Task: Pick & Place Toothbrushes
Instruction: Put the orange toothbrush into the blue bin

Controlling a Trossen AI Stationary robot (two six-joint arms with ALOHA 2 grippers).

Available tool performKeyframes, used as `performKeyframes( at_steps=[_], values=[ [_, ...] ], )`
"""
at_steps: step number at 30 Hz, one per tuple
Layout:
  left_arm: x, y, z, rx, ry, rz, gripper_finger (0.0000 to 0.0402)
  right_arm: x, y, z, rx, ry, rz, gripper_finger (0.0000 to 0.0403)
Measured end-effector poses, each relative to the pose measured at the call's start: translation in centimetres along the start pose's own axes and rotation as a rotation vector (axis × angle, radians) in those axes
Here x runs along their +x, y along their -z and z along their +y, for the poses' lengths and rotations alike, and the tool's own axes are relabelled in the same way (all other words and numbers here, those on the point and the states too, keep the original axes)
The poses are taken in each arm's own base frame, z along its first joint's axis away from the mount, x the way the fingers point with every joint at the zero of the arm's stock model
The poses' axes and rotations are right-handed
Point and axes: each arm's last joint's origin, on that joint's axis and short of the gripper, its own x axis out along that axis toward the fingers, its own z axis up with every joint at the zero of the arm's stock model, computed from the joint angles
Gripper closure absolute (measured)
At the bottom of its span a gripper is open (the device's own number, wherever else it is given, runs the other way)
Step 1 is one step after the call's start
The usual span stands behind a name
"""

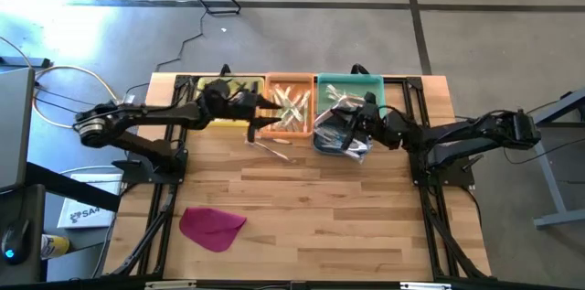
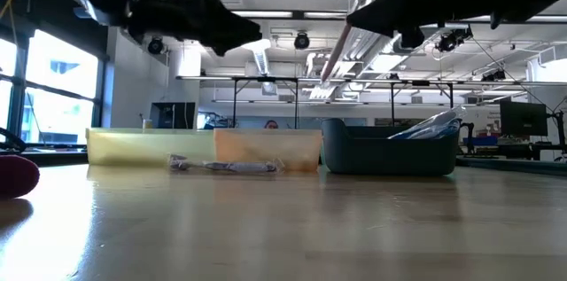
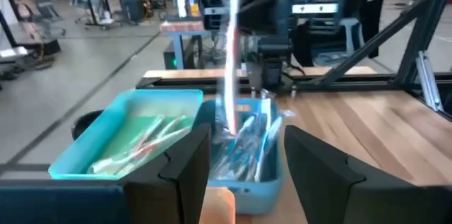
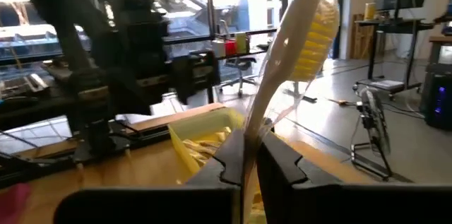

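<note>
My right gripper (image 4: 247, 157) is shut on a wrapped toothbrush (image 4: 296, 33) with a white handle and yellow bristles. It hangs above the blue bin (image 1: 336, 136), which holds more wrapped toothbrushes (image 3: 247, 143). My left gripper (image 3: 247, 150) is open and has nothing between its fingers. It hangs over the orange bin (image 1: 291, 107), which also holds toothbrushes, and faces the right arm. Two wrapped toothbrushes lie flat on the table in front of the orange bin. My right gripper pinches the toothbrush's handle (image 4: 246, 136) between its two fingers, well below the head. The fingers point level from the table's right side and lie across the handle. The toothbrush stands tilted with its bristle head above the fingers, lifted clear over the blue bin.
A yellow bin (image 1: 224, 93), the orange bin and a teal bin (image 1: 352, 89) stand in a row along the far edge. A magenta cloth (image 1: 212, 226) lies near the front left. The wooden table (image 1: 347, 217) in front of the bins is bare apart from the cloth and the toothbrushes.
</note>
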Motion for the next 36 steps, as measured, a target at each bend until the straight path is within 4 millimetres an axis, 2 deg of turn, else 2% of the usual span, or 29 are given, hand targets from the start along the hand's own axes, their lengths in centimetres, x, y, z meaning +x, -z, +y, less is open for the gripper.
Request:
performKeyframes(
  at_steps=[6,11,18,24,30,36],
  values=[
    [-2.6,0.8,-1.4,0.029,-0.002,-0.045,0.0226,1.5,-1.2,-0.9,-0.039,0.084,0.096,0.0393],
    [-3.5,0.5,-1.7,0.053,-0.020,-0.063,0.0226,2.7,-3.0,-1.9,-0.149,0.185,0.238,0.0393],
    [-3.9,0.1,-1.3,0.160,-0.204,-0.055,0.0226,3.6,-5.1,-5.4,-0.187,0.264,0.400,0.0393],
    [-4.0,0.1,-0.8,0.196,-0.376,-0.024,0.0226,3.5,-5.2,-8.7,-0.163,0.347,0.430,0.0393],
    [-4.0,0.1,-0.8,0.190,-0.384,-0.024,0.0226,3.3,-4.8,-11.4,-0.169,0.445,0.484,0.0393],
    [-4.0,0.6,-0.8,0.174,-0.387,0.035,0.0226,3.8,-3.6,-13.1,-0.142,0.437,0.543,0.0393]
  ],
)
